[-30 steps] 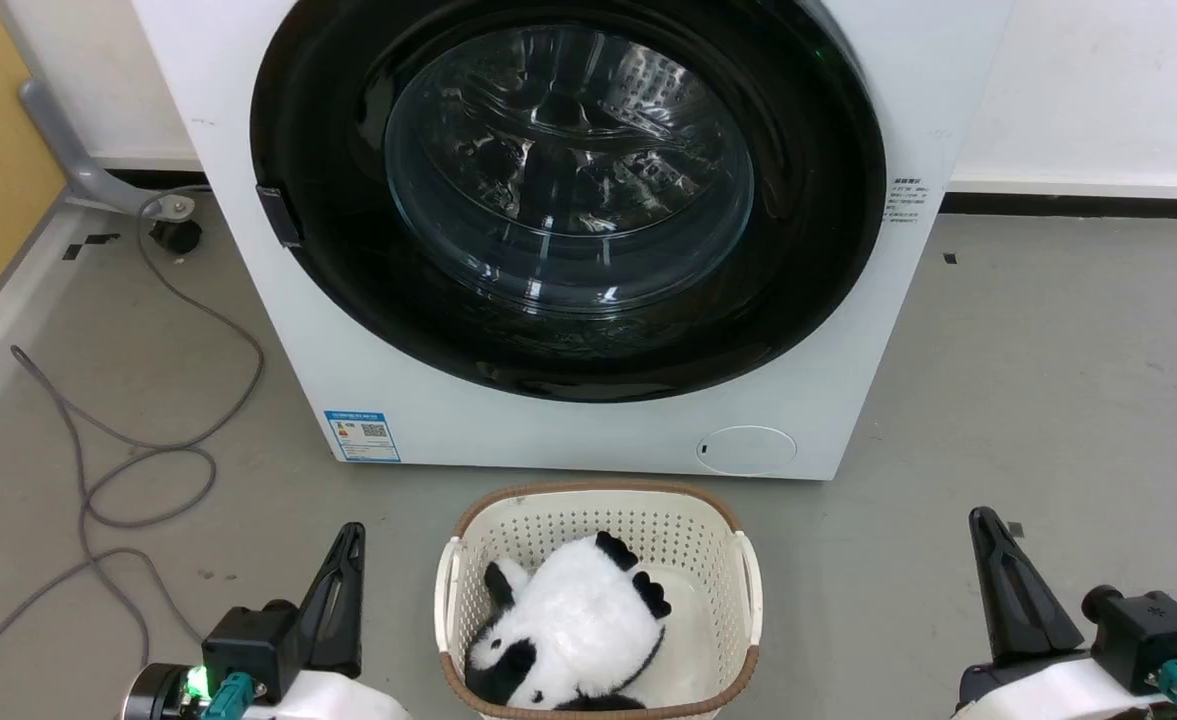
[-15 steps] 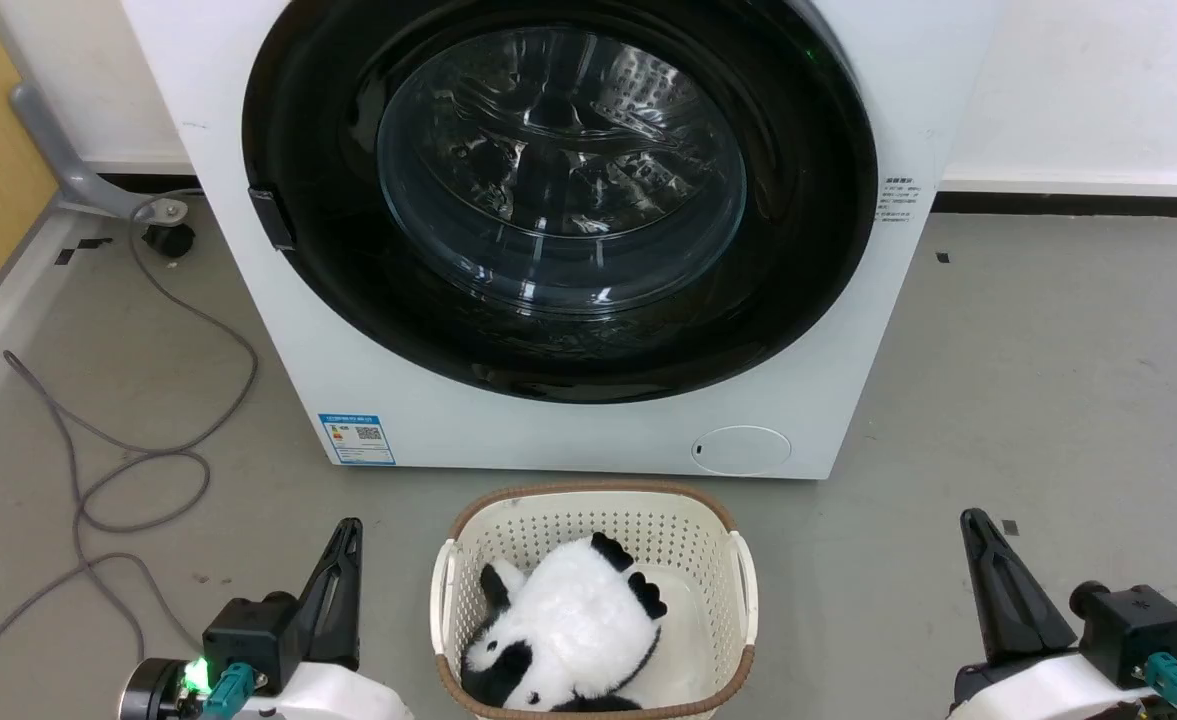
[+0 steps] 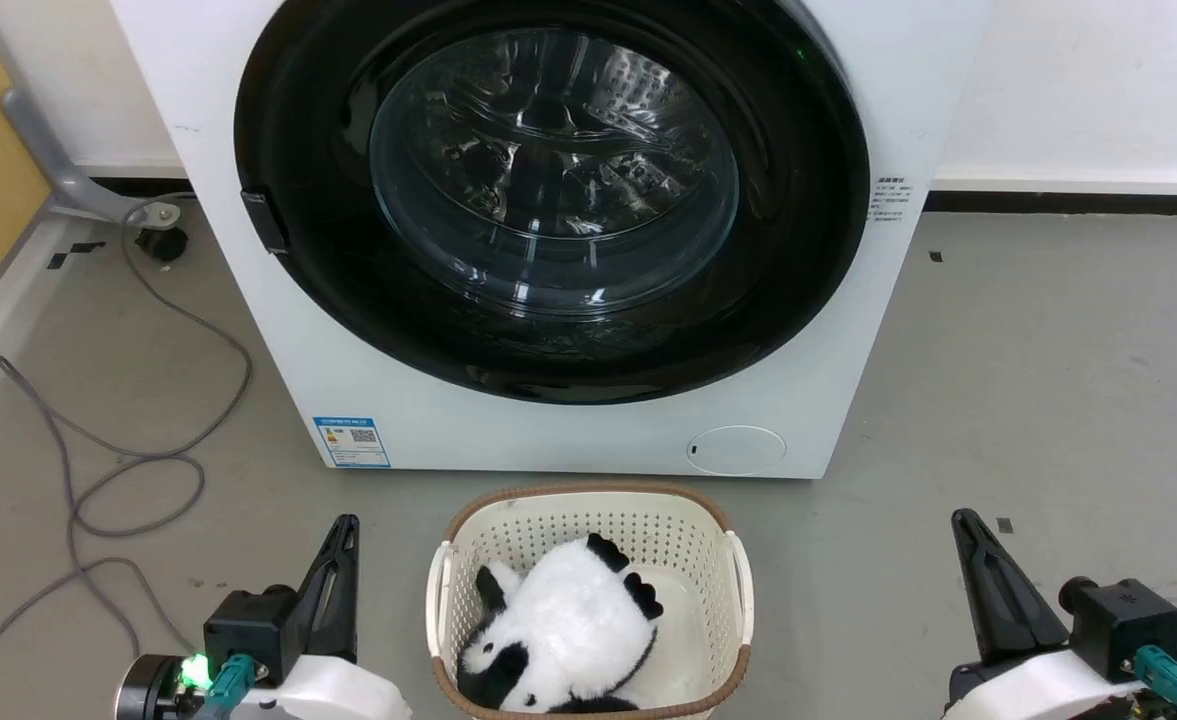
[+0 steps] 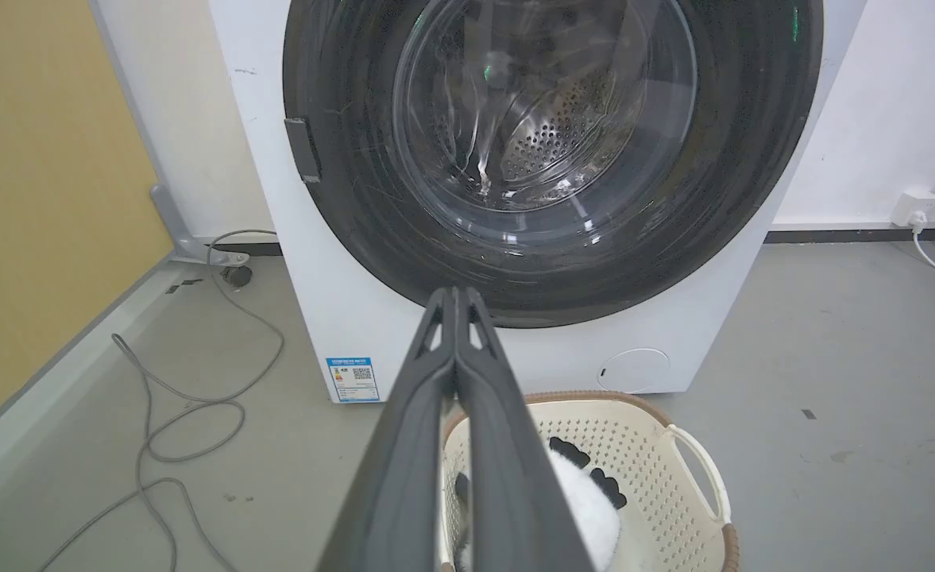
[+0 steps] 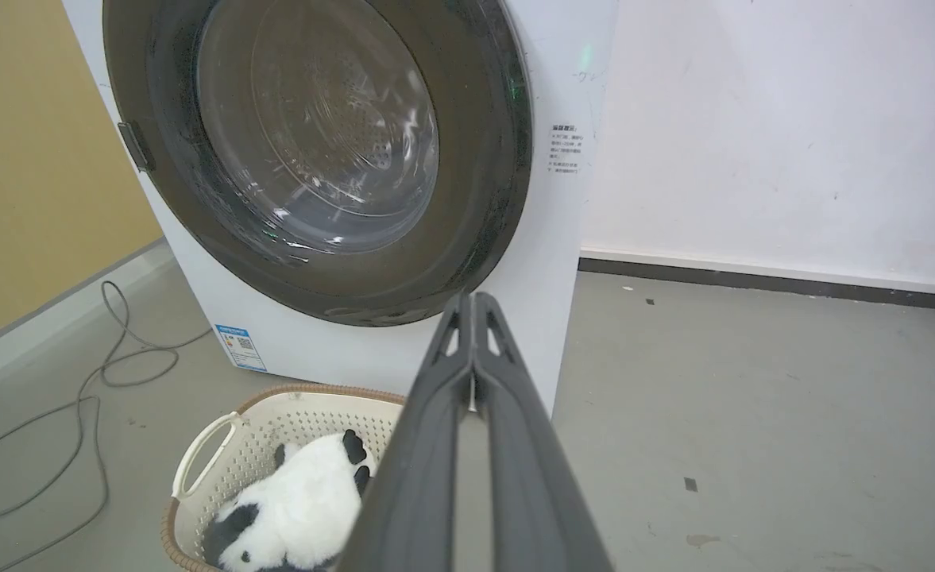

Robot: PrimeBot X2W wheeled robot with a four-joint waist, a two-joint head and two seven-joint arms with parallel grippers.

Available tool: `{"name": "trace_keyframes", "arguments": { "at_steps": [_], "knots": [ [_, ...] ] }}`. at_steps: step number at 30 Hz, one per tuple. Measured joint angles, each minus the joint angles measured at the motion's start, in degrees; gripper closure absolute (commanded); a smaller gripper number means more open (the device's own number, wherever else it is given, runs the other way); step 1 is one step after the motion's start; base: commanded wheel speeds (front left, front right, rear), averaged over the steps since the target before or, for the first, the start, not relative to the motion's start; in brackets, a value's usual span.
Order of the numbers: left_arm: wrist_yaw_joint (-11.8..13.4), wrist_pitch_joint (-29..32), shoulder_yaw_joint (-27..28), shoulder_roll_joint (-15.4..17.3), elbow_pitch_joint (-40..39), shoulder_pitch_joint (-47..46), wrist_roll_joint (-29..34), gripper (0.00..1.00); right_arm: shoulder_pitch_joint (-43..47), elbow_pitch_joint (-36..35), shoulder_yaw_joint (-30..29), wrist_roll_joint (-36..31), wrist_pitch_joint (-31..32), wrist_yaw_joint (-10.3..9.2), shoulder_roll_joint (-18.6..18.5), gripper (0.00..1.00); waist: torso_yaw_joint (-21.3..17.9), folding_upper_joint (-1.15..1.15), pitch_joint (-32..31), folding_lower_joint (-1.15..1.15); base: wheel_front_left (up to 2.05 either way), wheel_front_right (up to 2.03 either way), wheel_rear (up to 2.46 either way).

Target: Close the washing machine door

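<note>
Head camera has drifted since a second ago: the whole scene slides slightly left in view, the things themselves unmoved. Left claw and right claw both pinched closed, empty, held low and wide either side of the laundry basket; parked clear of the door's swing, I judge. Basket holds a panda plush. Beyond, the washing machine door lies flush against the washing machine; looks shut, latch unconfirmed. Blue label with QR code, small print right of the door: both too small to read.
</note>
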Motion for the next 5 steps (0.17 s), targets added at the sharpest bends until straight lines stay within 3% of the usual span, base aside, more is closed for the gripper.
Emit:
{"name": "trace_keyframes", "arguments": {
  "at_steps": [5],
  "knots": [
    [0.4,0.5,0.0,0.0,-0.3,0.0,0.4,1.00,-0.1,-0.1,0.0,-0.2,0.6,0.00,0.1,1.00,-0.2,0.00,0.0,0.00,0.00,0.00,0.00]
  ]
}}
